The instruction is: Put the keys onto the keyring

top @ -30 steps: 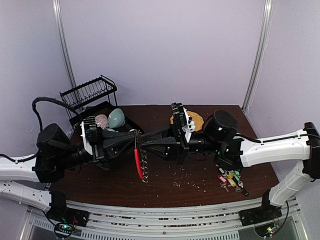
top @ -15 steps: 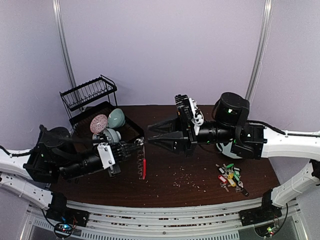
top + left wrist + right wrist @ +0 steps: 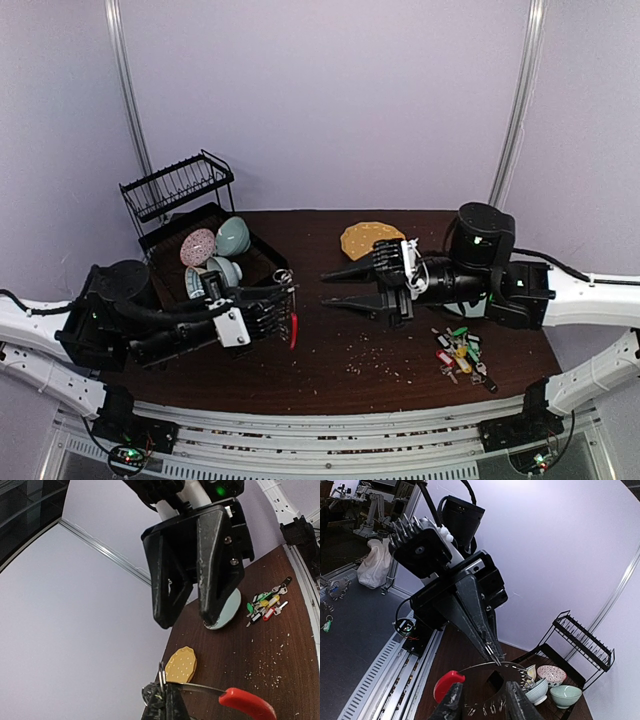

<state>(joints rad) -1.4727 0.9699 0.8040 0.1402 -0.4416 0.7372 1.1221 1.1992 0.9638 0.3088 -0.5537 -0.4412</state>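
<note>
My left gripper (image 3: pixel 288 300) is shut on the keyring (image 3: pixel 293 330), pinching its thin metal band near the silver loops (image 3: pixel 283 276). The red arc (image 3: pixel 247 703) hangs off to one side of the shut fingertips (image 3: pixel 167 705). My right gripper (image 3: pixel 332 290) faces it from the right, a short gap away, open and empty. In the right wrist view its fingers (image 3: pixel 453 701) frame the keyring (image 3: pixel 447 682) and the left gripper's tip (image 3: pixel 492 656). The keys (image 3: pixel 460 354), with green, yellow, red and white tags, lie in a pile on the table at the right.
A round yellow dotted plate (image 3: pixel 372 238) lies at the back middle of the dark table (image 3: pixel 300 228). A black dish rack (image 3: pixel 178 186) stands at the back left with three bowls (image 3: pixel 232 237) on its tray. Crumbs (image 3: pixel 375 352) are scattered near the front.
The two grippers, close together mid-table a second ago, have parted. My left arm stayed in roughly the same place with the keyring. My right arm withdrew to the right and dropped lower.
</note>
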